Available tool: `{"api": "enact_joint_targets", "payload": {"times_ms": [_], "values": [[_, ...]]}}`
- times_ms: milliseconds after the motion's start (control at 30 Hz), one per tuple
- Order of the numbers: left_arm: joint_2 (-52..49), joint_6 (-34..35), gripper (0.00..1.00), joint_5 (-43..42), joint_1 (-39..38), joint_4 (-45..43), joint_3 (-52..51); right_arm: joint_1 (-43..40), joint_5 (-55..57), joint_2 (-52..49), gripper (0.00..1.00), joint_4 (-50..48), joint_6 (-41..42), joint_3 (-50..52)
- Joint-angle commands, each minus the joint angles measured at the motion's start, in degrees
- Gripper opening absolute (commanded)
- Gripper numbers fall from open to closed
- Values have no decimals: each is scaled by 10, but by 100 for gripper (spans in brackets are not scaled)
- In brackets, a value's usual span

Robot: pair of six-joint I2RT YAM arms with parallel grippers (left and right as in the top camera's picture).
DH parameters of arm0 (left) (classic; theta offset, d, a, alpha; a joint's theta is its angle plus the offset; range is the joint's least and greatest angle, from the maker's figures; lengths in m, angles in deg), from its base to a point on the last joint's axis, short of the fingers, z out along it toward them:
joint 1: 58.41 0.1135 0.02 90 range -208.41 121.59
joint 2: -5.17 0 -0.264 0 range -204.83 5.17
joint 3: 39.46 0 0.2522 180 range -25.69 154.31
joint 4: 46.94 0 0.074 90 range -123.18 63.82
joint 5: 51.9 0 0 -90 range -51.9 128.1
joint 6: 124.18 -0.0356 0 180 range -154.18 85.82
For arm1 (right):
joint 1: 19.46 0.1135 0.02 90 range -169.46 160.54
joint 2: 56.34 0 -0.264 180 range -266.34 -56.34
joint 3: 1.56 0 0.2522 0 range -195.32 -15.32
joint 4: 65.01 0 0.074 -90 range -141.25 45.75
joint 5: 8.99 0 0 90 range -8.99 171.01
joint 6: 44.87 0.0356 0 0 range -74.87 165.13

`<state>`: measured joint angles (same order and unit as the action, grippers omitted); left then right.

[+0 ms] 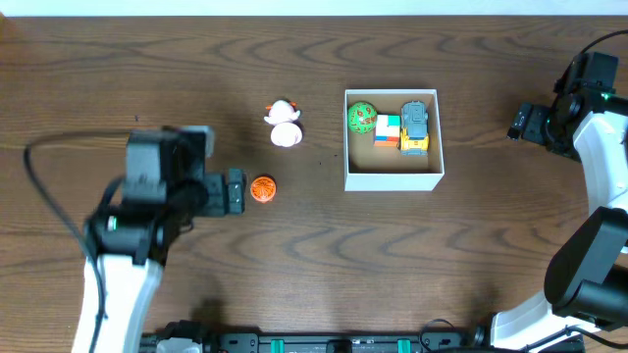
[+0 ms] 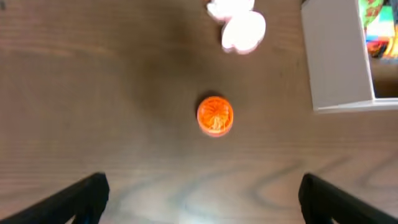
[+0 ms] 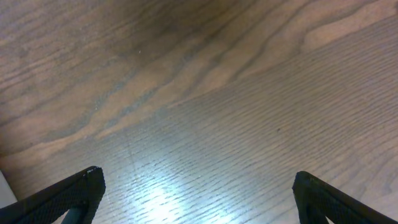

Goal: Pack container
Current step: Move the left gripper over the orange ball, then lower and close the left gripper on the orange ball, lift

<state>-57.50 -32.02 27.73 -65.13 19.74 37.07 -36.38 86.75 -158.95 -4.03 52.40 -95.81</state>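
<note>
The container [image 1: 392, 177] is a square white-walled box right of centre, holding a green ball [image 1: 361, 117], a multicoloured block [image 1: 388, 130] and a yellow and grey toy truck [image 1: 416, 127]. An orange ball [image 1: 263, 189] lies on the table left of it, with a white and pink toy [image 1: 285, 124] beyond. My left gripper [image 1: 235, 191] is open and empty, just left of the orange ball. In the left wrist view the orange ball [image 2: 215, 115] lies ahead of the open fingers [image 2: 202, 199], with the white toy [image 2: 239, 28] and container wall [image 2: 339, 62] farther on. My right gripper [image 3: 198, 196] is open over bare wood.
The right arm [image 1: 579, 108] is at the far right edge of the wooden table [image 1: 314, 265], right of the container. The left arm's body [image 1: 147, 196] and its black cable [image 1: 44, 186] occupy the left side.
</note>
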Motion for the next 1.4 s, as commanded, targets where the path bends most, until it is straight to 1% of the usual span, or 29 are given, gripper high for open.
{"api": "enact_joint_targets", "payload": {"times_ms": [0, 133, 233, 267, 367, 400, 700, 867, 967, 1200, 1367], "values": [[-75, 16, 98, 40, -44, 46, 97, -3, 0, -3, 99, -1, 10, 2], [-126, 16, 98, 34, -93, 34, 108, -3, 0, -3, 99, -1, 10, 2], [-158, 16, 98, 54, -104, 32, 106, -3, 0, -3, 99, -1, 10, 2], [-171, 27, 98, 72, -104, 34, 106, -3, 0, -3, 99, -1, 10, 2], [-210, 100, 98, 128, -104, 33, 106, -3, 0, -3, 99, -1, 10, 2], [-223, 102, 98, 129, -104, 30, 106, -3, 0, -3, 99, -1, 10, 2], [-329, 102, 98, 128, -104, -21, 106, -3, 0, -3, 99, -1, 10, 2], [-363, 102, 98, 123, -104, -24, 106, -3, 0, -3, 99, -1, 10, 2], [-381, 102, 98, 103, -104, -28, 102, -3, 0, -3, 99, -1, 10, 2], [-417, 102, 98, 101, -104, -73, 71, -3, 0, -3, 99, -1, 10, 2], [-433, 102, 98, 101, -104, -85, 66, -3, 0, -3, 99, -1, 10, 2]]}}
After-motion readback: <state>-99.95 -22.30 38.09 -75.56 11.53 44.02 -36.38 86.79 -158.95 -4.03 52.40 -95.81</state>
